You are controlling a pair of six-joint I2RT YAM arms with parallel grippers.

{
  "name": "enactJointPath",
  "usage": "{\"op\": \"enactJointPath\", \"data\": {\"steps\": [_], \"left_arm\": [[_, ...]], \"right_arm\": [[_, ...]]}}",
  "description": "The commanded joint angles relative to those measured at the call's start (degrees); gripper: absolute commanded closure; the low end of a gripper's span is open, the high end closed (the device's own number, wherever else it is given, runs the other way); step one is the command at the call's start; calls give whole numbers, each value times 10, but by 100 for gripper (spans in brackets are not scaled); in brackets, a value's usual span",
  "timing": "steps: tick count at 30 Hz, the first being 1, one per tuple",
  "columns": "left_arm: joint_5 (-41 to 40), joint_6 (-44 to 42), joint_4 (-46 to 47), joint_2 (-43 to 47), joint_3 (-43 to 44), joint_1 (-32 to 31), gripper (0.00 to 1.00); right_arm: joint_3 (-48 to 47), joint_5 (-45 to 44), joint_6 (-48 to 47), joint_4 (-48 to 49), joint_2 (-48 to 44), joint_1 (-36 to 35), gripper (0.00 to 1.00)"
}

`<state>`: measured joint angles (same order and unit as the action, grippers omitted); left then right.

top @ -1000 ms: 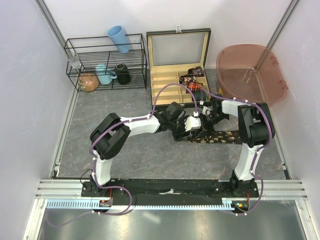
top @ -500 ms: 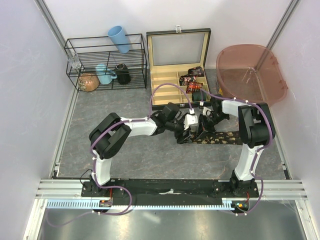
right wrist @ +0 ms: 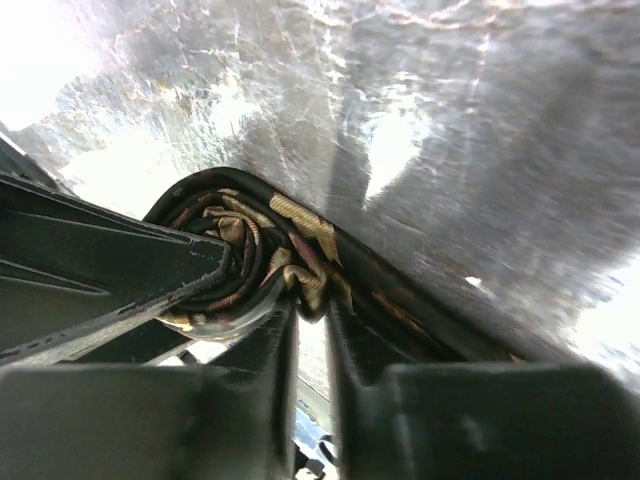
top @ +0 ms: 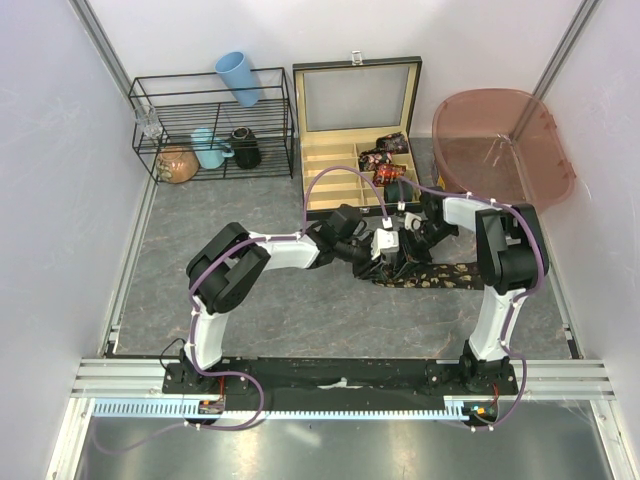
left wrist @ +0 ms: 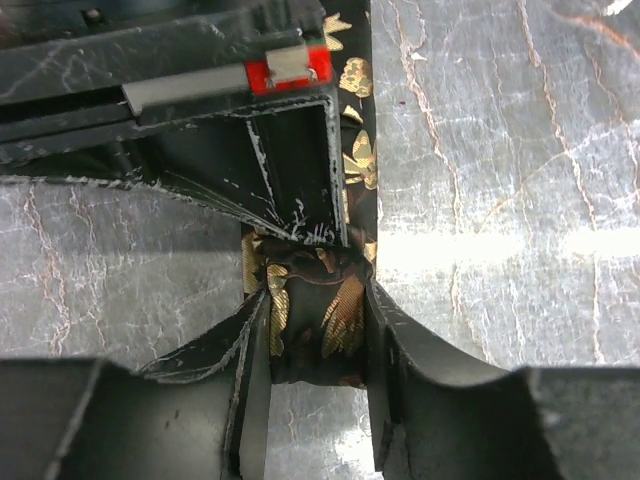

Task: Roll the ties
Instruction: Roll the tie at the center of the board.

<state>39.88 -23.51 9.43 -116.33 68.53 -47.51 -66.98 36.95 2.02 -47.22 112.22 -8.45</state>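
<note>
One tie (top: pixel 440 276), overhead strip, wrist-view coil

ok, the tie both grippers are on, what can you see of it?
Dark fabric tie with tan-gold leaf prints. Its left end is wound into a tight coil, layers visible end-on; the rest lies flat on the grey marbled table, running right. The left gripper squeezes the coil's sides; the right gripper pinches its outer layers.

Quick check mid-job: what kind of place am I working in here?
Likely a staged lab test cell: white walls enclose a grey tabletop, with props set out: a wire rack and a compartmented box holding rolled ties.
</note>
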Motion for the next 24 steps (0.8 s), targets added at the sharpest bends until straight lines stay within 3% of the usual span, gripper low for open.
{"op": "enactJointPath", "data": {"steps": [1,4,7,14,24], "left_arm": [[-18,-58,-82,10,-14,-4,81],[-38,-65,-105,8,-17,-5,85],[-45,-80,-108,9,-25,-5,88],[-61,-129,-138,7,-19,-14,89],[-74,-152,-165,-6,-2,-23,89]], "right_arm": [[-42,-88,-60,-14,2,13,67],[-71,-67,-76,-55,-12,27,55],[-80,-43,-84,-87,-23,34,50],[-67,65,-50,-90,-37,34,48],[-25,78,-22,-19,-28,-6,47]]}}
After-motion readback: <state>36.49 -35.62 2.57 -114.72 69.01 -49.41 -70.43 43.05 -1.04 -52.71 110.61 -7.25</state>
